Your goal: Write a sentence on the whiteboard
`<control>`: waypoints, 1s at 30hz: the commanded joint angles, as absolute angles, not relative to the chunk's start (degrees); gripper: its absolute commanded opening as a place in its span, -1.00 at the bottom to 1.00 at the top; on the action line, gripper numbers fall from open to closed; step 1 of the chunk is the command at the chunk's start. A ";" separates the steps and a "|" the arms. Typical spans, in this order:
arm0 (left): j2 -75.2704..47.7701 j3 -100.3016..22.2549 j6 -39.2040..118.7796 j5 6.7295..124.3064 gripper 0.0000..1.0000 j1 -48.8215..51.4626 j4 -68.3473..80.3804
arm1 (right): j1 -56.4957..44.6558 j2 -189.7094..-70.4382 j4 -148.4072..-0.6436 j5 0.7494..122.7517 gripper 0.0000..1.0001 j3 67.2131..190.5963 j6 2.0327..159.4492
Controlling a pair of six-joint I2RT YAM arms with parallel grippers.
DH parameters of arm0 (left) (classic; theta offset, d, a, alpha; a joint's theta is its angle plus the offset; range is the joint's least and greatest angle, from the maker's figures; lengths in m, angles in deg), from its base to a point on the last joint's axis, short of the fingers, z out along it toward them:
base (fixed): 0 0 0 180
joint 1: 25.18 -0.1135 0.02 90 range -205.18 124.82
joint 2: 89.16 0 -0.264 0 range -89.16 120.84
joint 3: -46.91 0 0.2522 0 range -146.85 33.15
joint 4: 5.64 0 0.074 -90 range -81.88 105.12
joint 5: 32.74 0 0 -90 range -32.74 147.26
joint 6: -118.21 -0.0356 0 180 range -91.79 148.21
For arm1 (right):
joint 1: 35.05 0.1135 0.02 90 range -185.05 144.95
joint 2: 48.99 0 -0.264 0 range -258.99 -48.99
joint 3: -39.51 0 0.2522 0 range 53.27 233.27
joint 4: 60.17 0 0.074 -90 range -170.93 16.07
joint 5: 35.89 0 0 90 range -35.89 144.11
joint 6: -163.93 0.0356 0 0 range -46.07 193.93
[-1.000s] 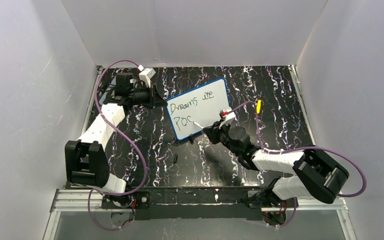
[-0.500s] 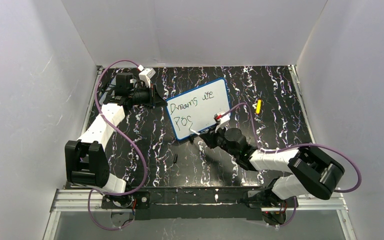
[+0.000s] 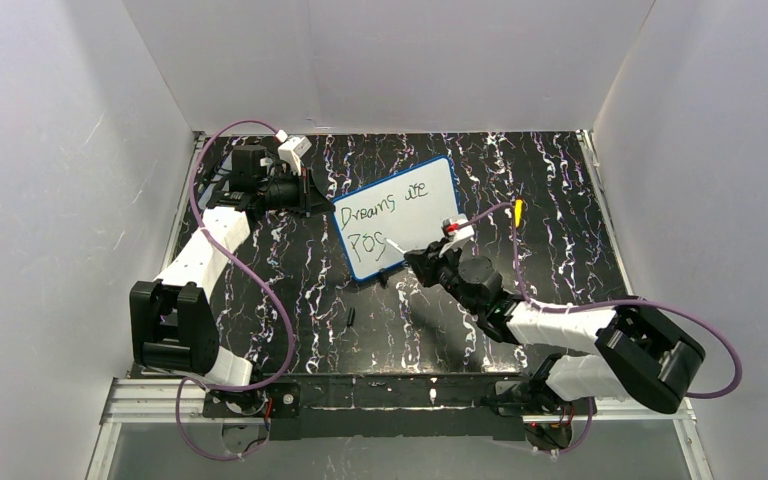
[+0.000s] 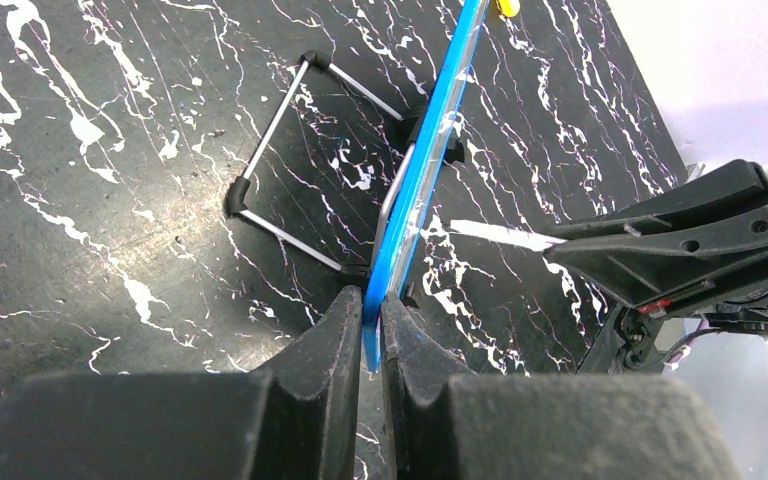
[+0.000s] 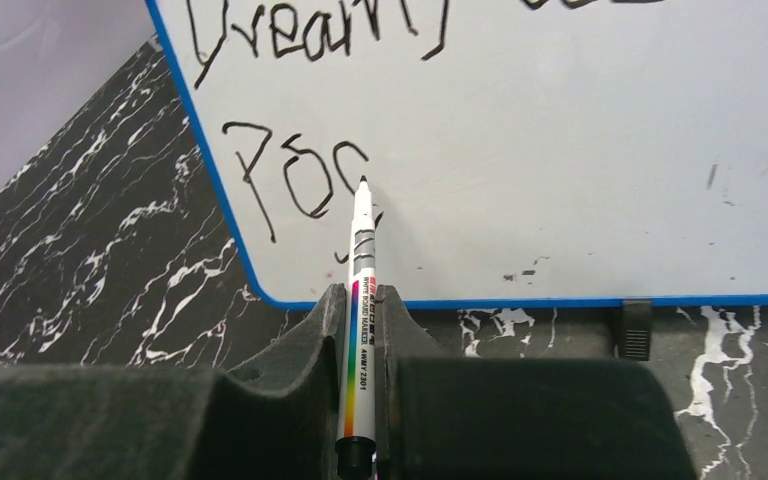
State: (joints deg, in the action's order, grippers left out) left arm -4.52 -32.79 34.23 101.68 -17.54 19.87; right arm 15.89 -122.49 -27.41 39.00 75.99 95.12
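Right wrist view: the right fingers (image 5: 328, 325) clamp a marker (image 5: 362, 260), its tip by the whiteboard (image 5: 560, 150) at three o'clock of the sentence's (image 5: 295, 170) "Poc". The left fingers (image 4: 345, 325) pinch the board's nine o'clock rim. The board stands mid-worktop (image 3: 290, 270).

blue-rimmed whiteboard (image 3: 430, 195) propped up tilted, left gripper (image 3: 322, 200) clamped on its left edge, sentence (image 3: 375, 207) "Dreams are" plus a shorter row just ahead of the right gripper (image 3: 412, 258), white marker (image 3: 397, 245) poking from its closed fingers onto the board, little yellow thing (image 3: 517, 210) off to its right
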 commanded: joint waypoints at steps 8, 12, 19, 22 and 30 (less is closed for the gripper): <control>-7.37 -32.37 34.82 103.76 -1.00 -17.27 19.49 | 13.76 -123.79 -22.17 35.12 -0.97 79.78 92.16; -7.39 -32.35 34.81 103.79 -1.00 -17.27 19.46 | 13.47 -124.95 -22.17 35.25 -0.97 80.31 91.62; -7.36 -32.46 34.80 103.84 -1.00 -17.27 19.46 | 13.47 -125.46 -24.07 38.47 -0.97 79.41 91.93; -7.29 -32.46 34.83 103.84 -1.00 -17.20 19.46 | 13.47 -125.09 -24.18 39.23 -0.97 77.69 93.07; -7.11 -32.46 34.92 103.84 -1.00 -17.25 19.45 | 13.56 -123.97 -26.23 37.88 -0.97 75.07 94.10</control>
State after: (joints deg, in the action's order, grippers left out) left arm -4.52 -32.79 34.25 101.68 -17.54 19.87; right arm 13.71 -125.22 -26.27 39.30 75.77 93.65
